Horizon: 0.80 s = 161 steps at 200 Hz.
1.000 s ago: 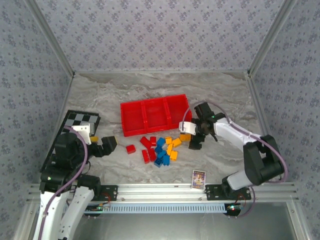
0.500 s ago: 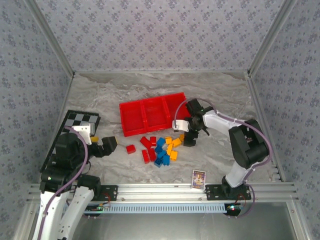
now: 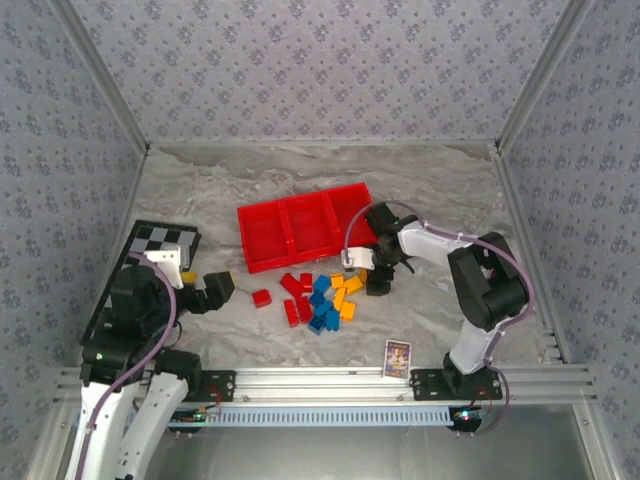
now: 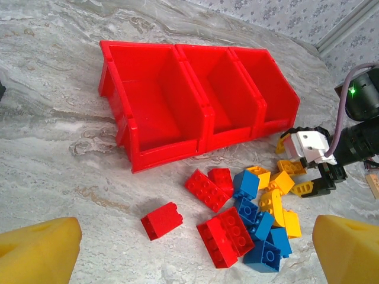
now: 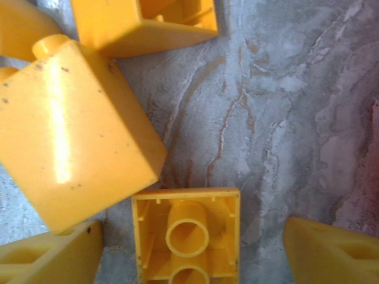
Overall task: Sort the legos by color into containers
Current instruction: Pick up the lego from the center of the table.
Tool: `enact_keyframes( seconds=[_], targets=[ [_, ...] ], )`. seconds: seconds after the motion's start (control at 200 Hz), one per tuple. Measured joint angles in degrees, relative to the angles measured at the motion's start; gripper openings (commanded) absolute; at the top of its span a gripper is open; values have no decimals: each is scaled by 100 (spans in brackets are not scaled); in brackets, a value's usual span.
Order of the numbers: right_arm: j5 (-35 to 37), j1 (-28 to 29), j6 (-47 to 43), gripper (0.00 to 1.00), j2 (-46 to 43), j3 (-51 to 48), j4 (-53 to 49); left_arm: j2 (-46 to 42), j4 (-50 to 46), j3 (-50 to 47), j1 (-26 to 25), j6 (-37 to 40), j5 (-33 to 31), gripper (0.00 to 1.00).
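legos (image 3: 322, 298) red/blue/yellow, loose pile just in front of red 3-compartment tray (image 3: 265, 235); one red brick (image 3: 261, 297) apart, left of pile

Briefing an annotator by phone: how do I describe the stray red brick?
Find the red tray mid-table; the brick pile lies just in front of it. The stray red brick sits left of that pile, alone, touching no other brick.
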Motion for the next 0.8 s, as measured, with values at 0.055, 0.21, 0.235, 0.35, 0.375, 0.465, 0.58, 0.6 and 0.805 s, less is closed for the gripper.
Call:
enact_keyframes(
  seconds=[0.055, 0.21, 0.235, 0.35, 0.375, 0.465, 0.58, 0.6, 0.805],
  targets=[
    [0, 11, -15, 73, -7, -4, -13, 0, 2, 0, 0, 0, 0, 100],
    [-17, 26, -50, 56, -52, -59, -50, -2, 0, 0, 0, 0, 0, 100],
    [-20, 33, -55, 53, -66, -76, -46, -4, 0, 0, 0, 0, 0, 100],
    [15, 37, -85, 46, -131, -142, -20, -7, 2, -4, -7, 0, 0, 100],
    [17, 35, -83, 44, -151, -162, -13, -7, 0, -4, -9, 0, 0, 100],
    [52, 35, -85, 41, -221, -229, 0, -7, 0, -4, -15, 0, -2, 100],
    [92, 35, -87, 40, -358, -310, -63, -7, 2, -9, -50, 2, -15, 100],
    [92, 35, -87, 39, -393, -319, -81, -9, 2, -9, -52, 2, -15, 100],
    [20, 2, -7, 30, -1071, -396, -284, -59, 35, -24, -76, 22, 7, 100]
  ],
)
